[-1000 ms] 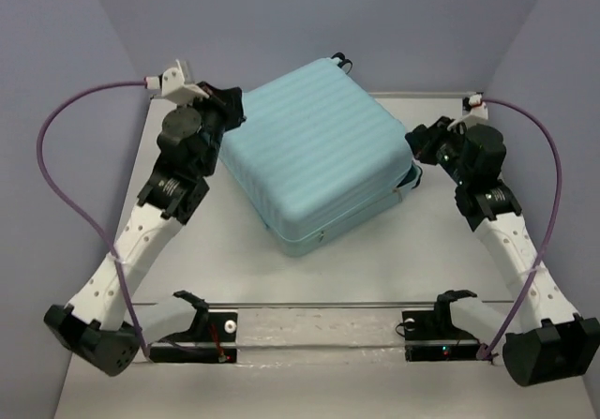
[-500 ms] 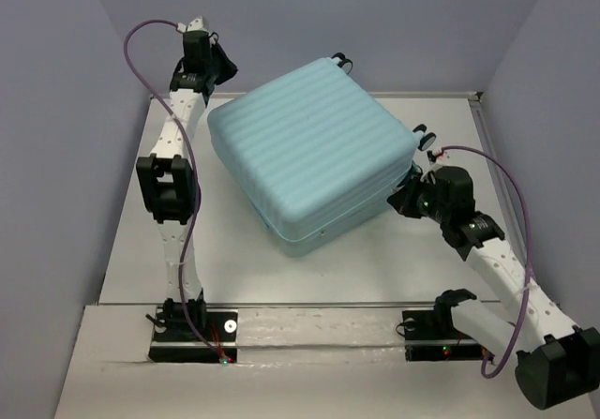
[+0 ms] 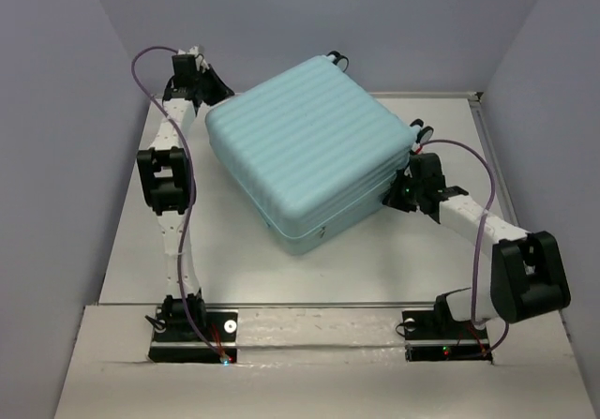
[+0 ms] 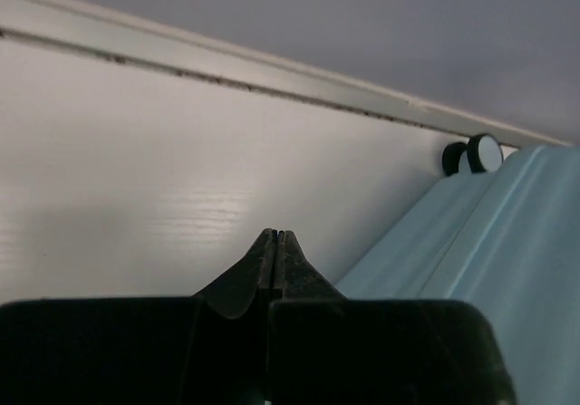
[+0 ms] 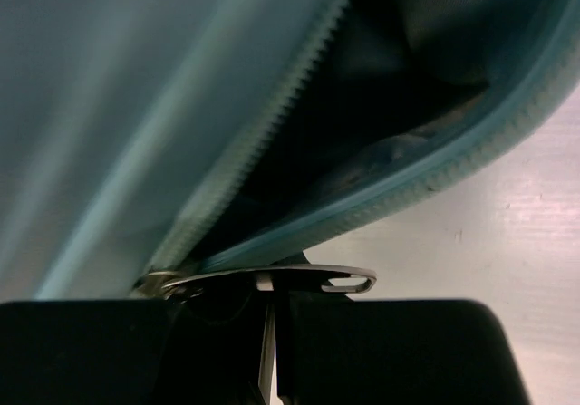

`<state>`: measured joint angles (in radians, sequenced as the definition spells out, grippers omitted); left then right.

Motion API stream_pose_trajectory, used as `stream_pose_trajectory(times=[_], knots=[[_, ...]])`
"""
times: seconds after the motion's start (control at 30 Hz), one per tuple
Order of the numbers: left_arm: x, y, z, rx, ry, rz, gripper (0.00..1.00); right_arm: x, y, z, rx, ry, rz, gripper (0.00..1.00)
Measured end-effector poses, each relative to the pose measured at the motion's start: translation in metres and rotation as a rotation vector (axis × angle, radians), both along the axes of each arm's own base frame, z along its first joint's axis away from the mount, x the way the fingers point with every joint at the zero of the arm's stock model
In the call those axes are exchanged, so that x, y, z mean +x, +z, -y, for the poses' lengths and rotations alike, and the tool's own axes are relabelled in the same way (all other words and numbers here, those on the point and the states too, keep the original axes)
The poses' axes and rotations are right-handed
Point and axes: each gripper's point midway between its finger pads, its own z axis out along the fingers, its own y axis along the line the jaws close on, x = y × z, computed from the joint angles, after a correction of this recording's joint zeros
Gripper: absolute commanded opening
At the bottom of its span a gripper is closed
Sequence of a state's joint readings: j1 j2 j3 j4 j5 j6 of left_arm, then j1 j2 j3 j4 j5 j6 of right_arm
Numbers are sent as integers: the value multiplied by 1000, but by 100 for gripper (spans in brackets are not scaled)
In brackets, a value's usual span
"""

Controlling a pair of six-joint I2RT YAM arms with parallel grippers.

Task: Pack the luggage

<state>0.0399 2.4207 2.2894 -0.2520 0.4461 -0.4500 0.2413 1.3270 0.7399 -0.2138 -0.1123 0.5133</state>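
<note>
Luggage [image 3: 309,152]: lies flat in the middle of the table [image 3: 375,269] with the lid down over the base; judged packed but not sealed, as the zipper seam [image 5: 294,83] gapes at the right corner. Right gripper [image 3: 405,192]: jaws pinched on the metal zipper pull [image 5: 308,280], with the zipping left to do. Left gripper [image 4: 275,236]: jaws closed on nothing, beside the far left corner.

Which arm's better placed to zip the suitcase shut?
Right. The right gripper appears pinched on the zipper pull, where the luggage seam gapes open; the left gripper is shut, empty, off at the far-left corner.
</note>
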Motion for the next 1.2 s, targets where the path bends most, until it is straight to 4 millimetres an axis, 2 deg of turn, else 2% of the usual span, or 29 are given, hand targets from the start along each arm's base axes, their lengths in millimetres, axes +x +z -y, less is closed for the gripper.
stream_pose_trajectory(times=[0.07, 0.13, 0.23, 0.3, 0.37, 0.47, 0.5, 0.53, 0.57, 0.6, 0.67, 0.73, 0.77, 0.8, 0.83, 0.87, 0.9, 0.93, 0.97, 1.0, 1.03, 1.07, 1.1, 1.13, 1.17, 1.2], knots=[[-8, -28, 11, -9, -25, -31, 6, 12, -7, -4, 10, 13, -16, 7], [-37, -66, 20, -42, -40, -110, 6, 28, -7, -2, 7, 5, -11, 7], [-80, -95, 3, -91, 57, -196, 6, 61, -4, 6, -5, -6, 9, 7], [-97, -92, -10, -98, 147, -163, 6, 89, -1, 6, -16, 4, 25, 7], [-127, -86, -22, -104, 226, -152, 6, 116, 4, 10, -16, 6, 55, 7], [-157, -56, -20, -98, 266, -71, 6, 133, 4, 19, 7, -7, 60, 10], [-163, -48, -18, -97, 270, -50, 6, 138, 4, 21, 18, -11, 73, 16], [-168, -42, -14, -102, 268, -35, 6, 140, 6, 21, 25, -11, 82, 31], [-174, -32, -7, -97, 266, -6, 6, 143, 8, 21, 34, -10, 94, 38], [-176, -30, -5, -97, 265, 2, 6, 146, 14, 20, 42, -12, 115, 51], [-182, -23, 0, -96, 271, 17, 6, 147, 21, 21, 36, -12, 134, 60], [-188, -15, -3, -87, 294, 21, 10, 146, 30, 28, 21, -26, 160, 61], [-191, -11, -5, -82, 303, 22, 17, 144, 35, 29, 22, -28, 170, 61], [-195, -4, -8, -74, 315, 27, 37, 143, 39, 29, 21, -26, 180, 61], [-198, 1, -11, -61, 329, 29, 48, 139, 47, 27, 26, -16, 194, 61], [-201, 8, -14, -48, 338, 37, 69, 135, 53, 24, 35, -3, 207, 60], [-204, 21, -18, -29, 355, 46, 77, 132, 62, 20, 48, 12, 224, 57], [-203, 34, -23, -24, 375, 60, 84, 129, 71, 16, 59, 27, 247, 47], [-201, 53, -27, -28, 377, 88, 91, 125, 77, 14, 63, 38, 265, 43], [-198, 68, -31, -28, 383, 115, 96, 115, 85, 8, 87, 58, 282, 37], [-195, 92, -35, -30, 386, 165, 96, 108, 93, 5, 97, 76, 299, 29], [-194, 116, -38, -30, 391, 210, 96, 99, 99, 0, 114, 94, 313, 26], [-196, 151, -40, -27, 388, 278, 97, 91, 103, -4, 130, 111, 327, 20], [-198, 170, -41, -28, 387, 318, 97, 80, 105, -8, 147, 125, 335, 14], [-202, 186, -42, -28, 385, 357, 96, 70, 104, -11, 167, 140, 339, 11], [-215, 213, -41, -34, 379, 420, 86, 59, 102, -14, 183, 156, 337, 7]])
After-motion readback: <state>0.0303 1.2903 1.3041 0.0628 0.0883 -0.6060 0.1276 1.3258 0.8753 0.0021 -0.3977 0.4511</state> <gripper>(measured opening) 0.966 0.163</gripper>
